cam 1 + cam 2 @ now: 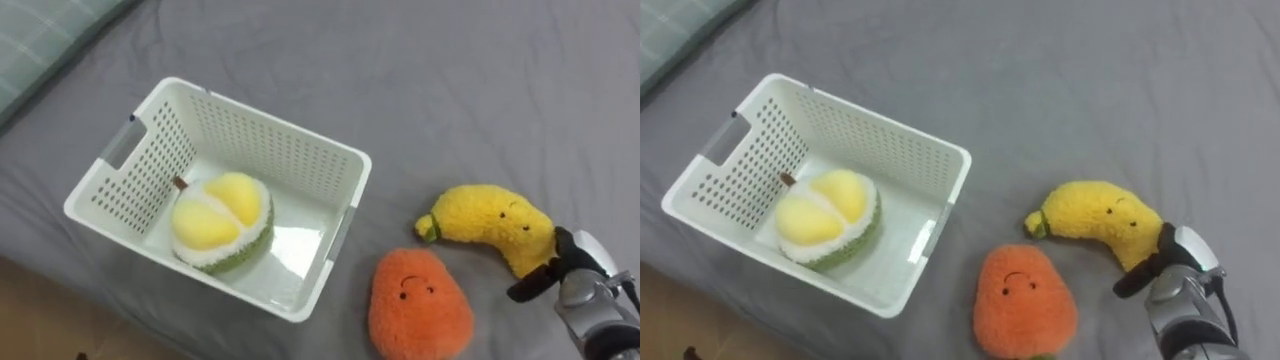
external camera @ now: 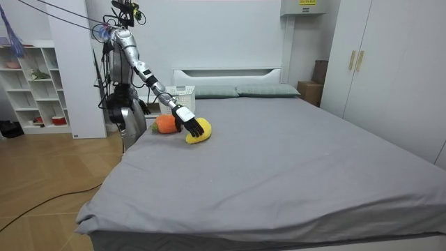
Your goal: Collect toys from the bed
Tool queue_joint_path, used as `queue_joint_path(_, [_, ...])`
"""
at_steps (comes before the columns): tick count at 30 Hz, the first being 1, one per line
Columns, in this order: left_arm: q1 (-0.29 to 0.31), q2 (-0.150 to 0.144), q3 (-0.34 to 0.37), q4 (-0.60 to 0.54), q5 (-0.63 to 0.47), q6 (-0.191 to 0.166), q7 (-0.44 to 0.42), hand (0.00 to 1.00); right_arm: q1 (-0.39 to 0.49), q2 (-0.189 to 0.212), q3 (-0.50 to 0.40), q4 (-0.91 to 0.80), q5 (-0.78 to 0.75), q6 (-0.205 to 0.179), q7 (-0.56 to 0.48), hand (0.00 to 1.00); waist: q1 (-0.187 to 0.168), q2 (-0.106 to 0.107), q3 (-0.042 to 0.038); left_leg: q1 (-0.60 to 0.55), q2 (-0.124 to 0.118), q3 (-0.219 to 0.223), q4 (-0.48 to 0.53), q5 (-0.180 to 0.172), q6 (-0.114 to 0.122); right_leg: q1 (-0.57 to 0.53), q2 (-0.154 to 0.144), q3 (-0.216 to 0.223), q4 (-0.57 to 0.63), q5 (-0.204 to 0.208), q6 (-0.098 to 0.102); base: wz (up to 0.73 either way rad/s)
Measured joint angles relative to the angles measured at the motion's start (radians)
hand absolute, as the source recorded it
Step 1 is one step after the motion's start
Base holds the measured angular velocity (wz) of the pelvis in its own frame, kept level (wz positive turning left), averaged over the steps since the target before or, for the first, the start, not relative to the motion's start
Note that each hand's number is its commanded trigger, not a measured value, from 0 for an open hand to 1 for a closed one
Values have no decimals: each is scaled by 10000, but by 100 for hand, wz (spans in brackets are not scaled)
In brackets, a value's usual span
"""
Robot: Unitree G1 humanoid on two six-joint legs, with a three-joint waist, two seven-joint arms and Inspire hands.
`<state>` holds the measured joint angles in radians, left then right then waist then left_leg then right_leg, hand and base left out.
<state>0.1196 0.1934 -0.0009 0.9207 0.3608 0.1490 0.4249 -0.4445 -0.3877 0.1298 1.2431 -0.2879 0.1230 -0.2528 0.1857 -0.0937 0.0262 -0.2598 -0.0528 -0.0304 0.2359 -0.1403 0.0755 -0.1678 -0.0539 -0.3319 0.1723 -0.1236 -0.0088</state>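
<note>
A yellow banana plush (image 1: 490, 228) lies on the grey bed (image 1: 480, 90), and it also shows in the room view (image 2: 198, 130). My right hand (image 1: 585, 285) comes in from the lower right, with its dark thumb and a finger open at the banana's right end. An orange plush with a face (image 1: 418, 305) rests just left of the hand, close to the banana. A white perforated basket (image 1: 150, 150) stands to the left, holding a durian plush (image 1: 220, 220).
A striped pillow or blanket (image 1: 40, 40) lies at the upper left. The bed's near edge and the wooden floor (image 1: 40, 320) run along the lower left. In the room view I stand at the bed's side by white shelves (image 2: 35, 90).
</note>
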Motion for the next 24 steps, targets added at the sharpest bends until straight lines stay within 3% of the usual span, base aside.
queue_joint_path(5, [-128, 19, -535, 19, -726, -171, 9, 0, -149, -26, 57, 120, 332, -25, -421, 0, 113, 67, 41, -359, -11, -45, -7, 2, 3, -326, -2, -44, -12, 1, -1, 1])
queue_joint_path(11, [-148, 69, -820, 75, -845, -256, 49, 0, -332, -176, 55, 123, 555, -127, -1078, 0, 131, 191, 48, -846, -21, -195, -2, 58, -25, -789, -6, -256, 1, 10, -16, 7])
queue_joint_path(14, [-143, 69, -861, 130, -866, -263, 59, 0, -616, -328, 32, 369, 1019, -380, -1636, 0, 135, 269, 81, -1073, -54, -263, 0, 120, -35, -990, -20, -259, 5, 8, -20, 7])
queue_joint_path(23, [-148, 102, -1214, -13, -996, -473, 424, 0, -1223, -796, -44, 501, 1462, -544, -3114, 0, 163, 322, 104, -1464, -97, -281, -7, 186, -1, -1451, -126, -285, 175, 1, -19, 1])
queue_joint_path(24, [-174, 108, -1317, -24, -1183, -523, 423, 0, -1271, -870, -44, 501, 1685, -608, -3198, 4, 162, 312, 112, -1511, -104, -274, -7, 191, 7, -1493, -140, -281, 176, 1, -18, 0])
